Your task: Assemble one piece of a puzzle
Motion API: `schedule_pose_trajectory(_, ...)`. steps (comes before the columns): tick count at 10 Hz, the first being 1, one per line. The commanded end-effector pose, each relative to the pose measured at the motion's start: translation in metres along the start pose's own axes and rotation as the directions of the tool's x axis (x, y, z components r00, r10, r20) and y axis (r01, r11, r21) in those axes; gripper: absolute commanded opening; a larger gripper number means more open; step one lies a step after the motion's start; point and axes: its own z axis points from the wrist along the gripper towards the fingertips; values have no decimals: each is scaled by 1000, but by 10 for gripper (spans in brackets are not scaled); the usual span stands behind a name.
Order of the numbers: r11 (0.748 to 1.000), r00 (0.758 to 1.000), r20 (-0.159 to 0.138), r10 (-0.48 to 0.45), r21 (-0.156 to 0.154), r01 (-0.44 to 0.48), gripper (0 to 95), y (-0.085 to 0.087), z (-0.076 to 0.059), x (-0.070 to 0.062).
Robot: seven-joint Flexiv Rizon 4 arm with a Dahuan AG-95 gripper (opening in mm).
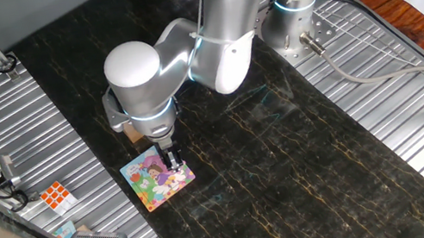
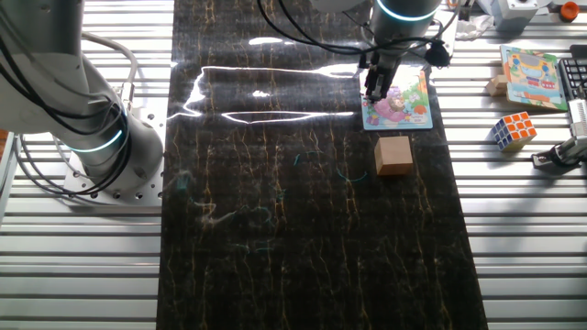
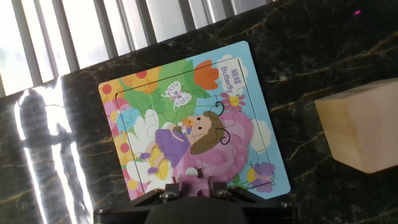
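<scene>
The puzzle is a small square cartoon board that lies flat on the dark table. It also shows in one fixed view and the other fixed view. My gripper hangs straight down over the board's near edge, as both fixed views show. It is shut on the piece, a tiny pink-purple bit between the fingers. I cannot tell whether the piece touches the board.
A tan wooden block stands just beside the puzzle. Off the dark table, on the ribbed metal, stand a Rubik's cube and a second picture board. The arm's base stands at the other side.
</scene>
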Motion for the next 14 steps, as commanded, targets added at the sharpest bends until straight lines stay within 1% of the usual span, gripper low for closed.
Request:
schedule_pose_trajectory(1, 1000, 1000, 1, -10, 2, 10, 190, 0, -2, 1)
schedule_pose_trajectory(3, 1000, 1000, 0, -16, 3, 16, 190, 0, -2, 1)
schedule_pose_trajectory(4, 1000, 1000, 7, -20, 2, 20, 190, 0, -2, 1)
schedule_pose_trajectory(5, 1000, 1000, 7, -21, 2, 21, 380, 0, -2, 1)
schedule_pose_trajectory(8, 1000, 1000, 10, -12, 2, 12, 380, 2, -4, 3)
schedule_pose_trajectory(12, 1000, 1000, 11, 23, 3, -23, 380, 7, 1, 4)
schedule_pose_trajectory(14, 1000, 1000, 13, 23, 9, -23, 380, 6, 2, 4)
